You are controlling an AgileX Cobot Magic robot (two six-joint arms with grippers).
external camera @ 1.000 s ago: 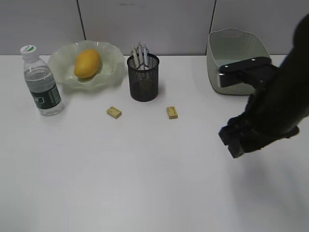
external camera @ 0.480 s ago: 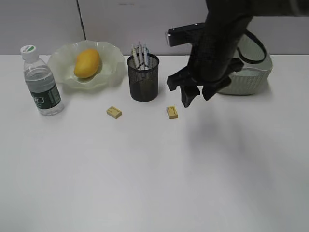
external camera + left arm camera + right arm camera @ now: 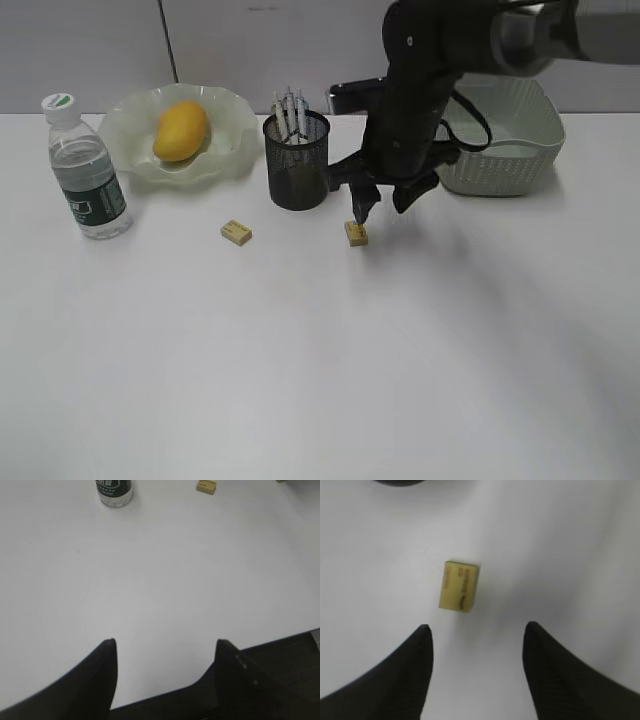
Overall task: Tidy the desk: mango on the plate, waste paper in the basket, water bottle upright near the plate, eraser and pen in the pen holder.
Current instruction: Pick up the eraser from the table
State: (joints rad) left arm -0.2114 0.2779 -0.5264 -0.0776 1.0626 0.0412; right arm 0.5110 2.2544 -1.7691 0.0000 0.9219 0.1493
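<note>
Right gripper (image 3: pixel 383 205) hanging centre frame in the exterior view, jaws spread wide, gripping nothing. One fingertip (image 3: pixel 362 208) sitting just above the right eraser (image 3: pixel 356 233); contact not resolvable from that view. Right wrist view showing that eraser (image 3: pixel 459 586) lying flat on the desk (image 3: pixel 320 360), above and between both fingertips, offset toward the left one, touching neither.

Left gripper (image 3: pixel 162 652) sitting low at the bottom of its wrist view, jaws also well apart, empty, hovering over bare desk near the front edge.

Second eraser (image 3: pixel 236 232) lying left of centre, apart from everything. Pen holder (image 3: pixel 296 160) standing just upper left of the right gripper, pens (image 3: pixel 290 112) sticking out; tight on that side. Basket (image 3: pixel 500 135) sitting close behind the arm, upper right. Mango (image 3: pixel 181 131) lying in the plate (image 3: pixel 125 125), upper left. Water bottle (image 3: pixel 87 170) standing upright just left of the plate. Lower half of the frame showing only open desk.
</note>
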